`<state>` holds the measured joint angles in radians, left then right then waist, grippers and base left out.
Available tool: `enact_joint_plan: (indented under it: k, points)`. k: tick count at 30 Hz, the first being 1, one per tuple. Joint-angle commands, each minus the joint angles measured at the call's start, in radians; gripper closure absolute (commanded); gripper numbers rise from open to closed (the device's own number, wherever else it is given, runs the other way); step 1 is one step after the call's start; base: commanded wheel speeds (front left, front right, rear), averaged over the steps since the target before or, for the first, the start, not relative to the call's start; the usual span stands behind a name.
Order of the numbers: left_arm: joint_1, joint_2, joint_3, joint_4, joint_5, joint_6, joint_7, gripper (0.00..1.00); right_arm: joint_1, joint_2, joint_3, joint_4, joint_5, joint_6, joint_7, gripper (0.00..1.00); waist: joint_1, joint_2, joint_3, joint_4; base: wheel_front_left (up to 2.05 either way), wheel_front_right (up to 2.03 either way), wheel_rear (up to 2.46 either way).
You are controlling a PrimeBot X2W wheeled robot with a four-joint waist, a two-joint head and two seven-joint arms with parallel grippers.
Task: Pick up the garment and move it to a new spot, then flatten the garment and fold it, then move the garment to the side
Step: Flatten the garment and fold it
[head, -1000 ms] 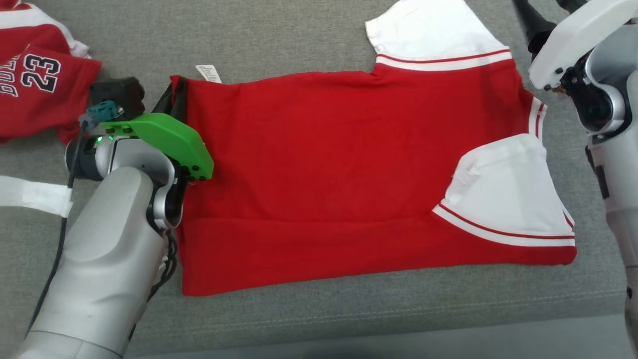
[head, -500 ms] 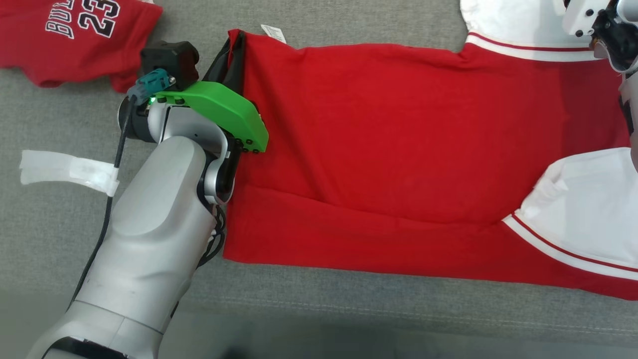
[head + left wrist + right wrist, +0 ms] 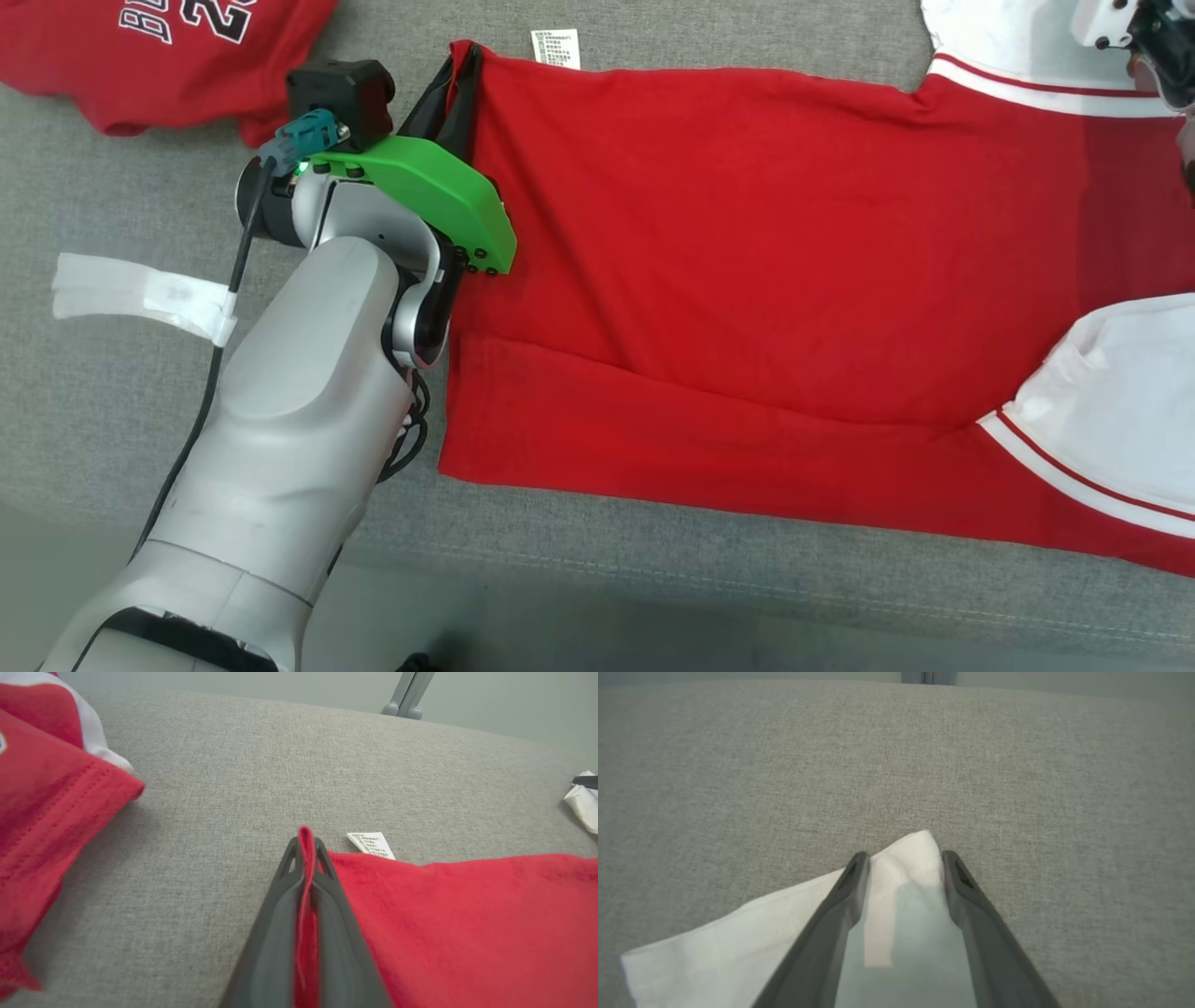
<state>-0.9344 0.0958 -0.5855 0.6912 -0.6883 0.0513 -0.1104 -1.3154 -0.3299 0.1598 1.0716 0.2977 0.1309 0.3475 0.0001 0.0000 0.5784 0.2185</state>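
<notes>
Garment (image 3: 766, 243), one of two red shirts we count, lies flat on the grey cushion (image 3: 84, 411), long axis left-right, hem (image 3: 303, 835) leftward. Well left of its one care label (image 3: 555, 49) sits the other jersey (image 3: 140, 56). Just left, the left wrist view shows our left gripper (image 3: 306, 842) pinching the hem. Well right, the right wrist view shows our right gripper (image 3: 903, 858) spread astride a white sleeve (image 3: 738, 938).

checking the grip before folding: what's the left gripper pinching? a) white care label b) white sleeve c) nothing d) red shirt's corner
d: the left gripper is closed on the red shirt at its corner, with the care label lying free beside it.
</notes>
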Motion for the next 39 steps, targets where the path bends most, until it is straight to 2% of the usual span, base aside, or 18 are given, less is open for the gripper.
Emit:
enact_joint_plan:
  k: [1,3,11,17,27,33,39]
  points:
    - [-0.018,0.011,0.0,0.01,0.0,-0.007,0.001,1.0,0.006,0.003,0.015,0.023,-0.007,0.0,0.004,0.96,-0.0001,0.0,-0.005,-0.009,0.0,0.0,0.0]
    - [-0.019,0.014,-0.001,0.014,-0.001,-0.008,0.001,1.0,0.004,0.006,0.022,0.028,-0.007,0.0,-0.001,1.0,-0.0001,0.0,-0.008,-0.013,0.0,0.0,0.0]
    - [-0.01,0.037,0.017,0.054,-0.036,-0.032,0.017,1.0,0.019,0.025,0.074,0.033,0.028,-0.001,-0.072,1.0,-0.0001,0.0,-0.062,-0.053,0.0,0.0,0.0]
    - [0.02,0.067,0.044,0.07,-0.081,-0.055,0.048,1.0,0.07,0.024,0.151,-0.017,0.115,-0.001,-0.098,1.0,-0.0001,0.0,-0.121,-0.094,0.0,0.0,0.0]
    - [0.121,0.146,0.09,0.03,-0.148,-0.069,0.077,1.0,0.217,-0.046,0.276,-0.198,0.341,-0.001,-0.143,1.0,-0.0001,0.0,-0.231,-0.168,0.0,0.0,0.0]
    - [0.249,0.194,0.117,-0.073,-0.183,-0.074,0.057,1.0,0.375,-0.122,0.333,-0.354,0.469,-0.001,-0.196,1.0,-0.0001,0.0,-0.286,-0.206,0.0,0.0,0.0]
    - [0.39,0.23,0.123,-0.214,-0.183,-0.035,0.024,1.0,0.535,-0.174,0.336,-0.516,0.538,-0.001,-0.258,1.0,-0.0001,0.0,-0.305,-0.227,0.0,0.0,0.0]
